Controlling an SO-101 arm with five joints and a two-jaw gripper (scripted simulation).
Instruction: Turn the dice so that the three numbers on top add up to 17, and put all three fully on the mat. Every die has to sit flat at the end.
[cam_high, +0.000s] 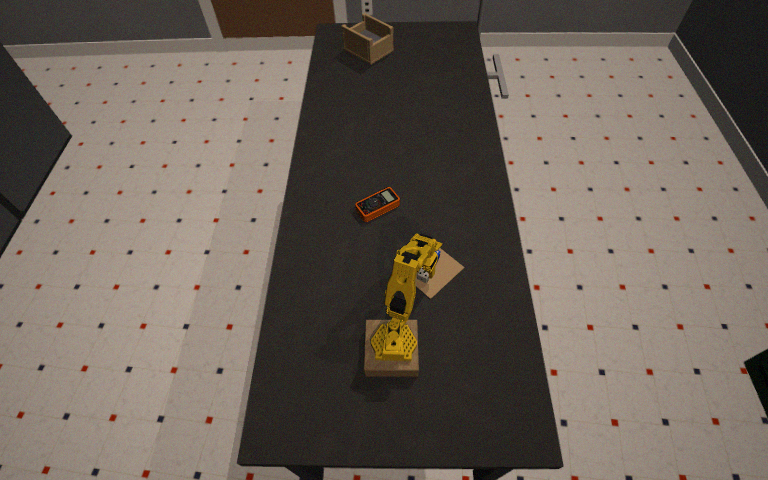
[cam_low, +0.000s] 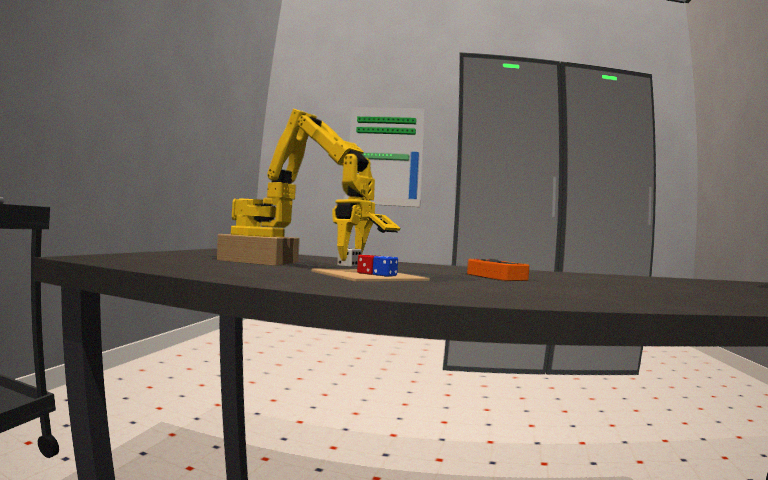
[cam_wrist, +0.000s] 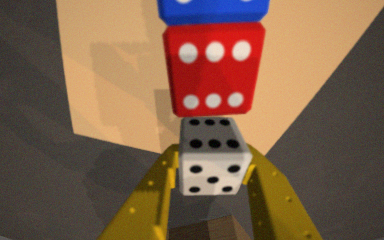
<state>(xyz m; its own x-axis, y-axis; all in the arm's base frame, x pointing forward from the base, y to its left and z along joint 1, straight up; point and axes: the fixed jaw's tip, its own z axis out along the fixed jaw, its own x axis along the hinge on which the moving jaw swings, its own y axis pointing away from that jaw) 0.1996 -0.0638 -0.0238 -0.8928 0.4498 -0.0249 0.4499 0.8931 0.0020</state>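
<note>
My gripper is shut on the white die, with a finger on either side. In the wrist view its shaded six-pip face is toward the red die and its brighter five-pip face is below that. The white die is at the mat's near corner; whether it touches anything beneath is unclear. The red die sits flat on the mat, showing six on top. The blue die sits flat against its far side; its top is cut off in the wrist view.
An orange multimeter lies on the table beyond the mat. An open wooden box stands at the far end. The arm's wooden base block is on the near side of the mat.
</note>
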